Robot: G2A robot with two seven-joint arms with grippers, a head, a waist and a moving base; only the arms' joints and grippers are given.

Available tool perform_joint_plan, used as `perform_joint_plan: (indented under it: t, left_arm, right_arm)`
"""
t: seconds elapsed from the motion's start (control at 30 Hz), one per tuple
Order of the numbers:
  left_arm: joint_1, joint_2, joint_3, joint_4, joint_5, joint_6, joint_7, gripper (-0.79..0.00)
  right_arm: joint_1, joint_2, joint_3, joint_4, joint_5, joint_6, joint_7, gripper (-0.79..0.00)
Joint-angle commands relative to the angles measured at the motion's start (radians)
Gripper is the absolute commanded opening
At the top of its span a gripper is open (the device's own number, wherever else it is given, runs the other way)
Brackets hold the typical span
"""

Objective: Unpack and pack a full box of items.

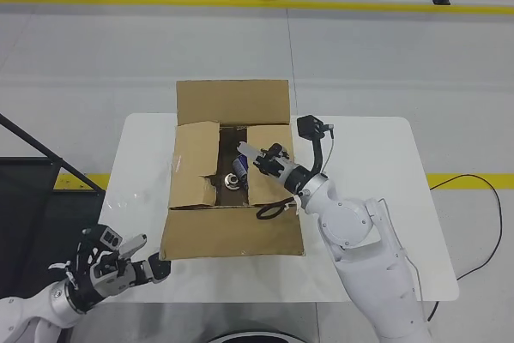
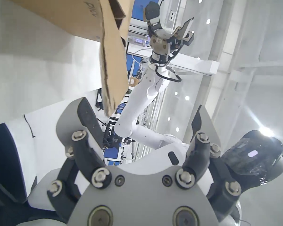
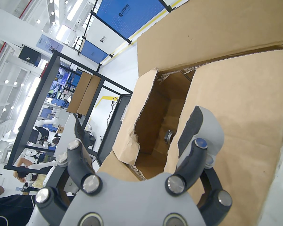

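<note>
The cardboard box stands in the middle of the frame on the white counter. Its outer flaps are folded out and its inner flaps partly cover the opening. The right tool hangs over the gap between the inner flaps, fingers spread wide and holding nothing. A round metal item lies just below it inside the box. The left tool is at the lower left of the frame, just beside the box's near corner, also wide and empty.
</note>
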Motion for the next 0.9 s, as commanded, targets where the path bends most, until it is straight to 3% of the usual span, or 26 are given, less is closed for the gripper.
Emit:
perform_joint_plan:
  t: [0.0,0.2,0.47,0.87]
  left_arm:
    - [-0.004,-0.001,0.002,-0.006,-0.020,0.001,0.021,0.000]
    - [-0.019,-0.003,0.028,-0.021,-0.039,-0.001,0.083,0.000]
    - [-0.069,-0.009,0.093,-0.043,-0.049,-0.005,0.223,0.000]
    - [-0.171,-0.020,0.220,-0.046,-0.009,-0.026,0.447,0.000]
  right_arm:
    - [0.000,0.000,0.000,0.000,0.000,0.000,0.000,0.000]
    - [-0.003,0.000,0.001,0.002,0.001,0.001,-0.004,0.000]
    - [0.022,-0.005,0.024,0.079,-0.064,0.082,-0.165,0.000]
    - [0.166,-0.024,0.049,0.360,0.026,-0.063,-0.320,0.000]
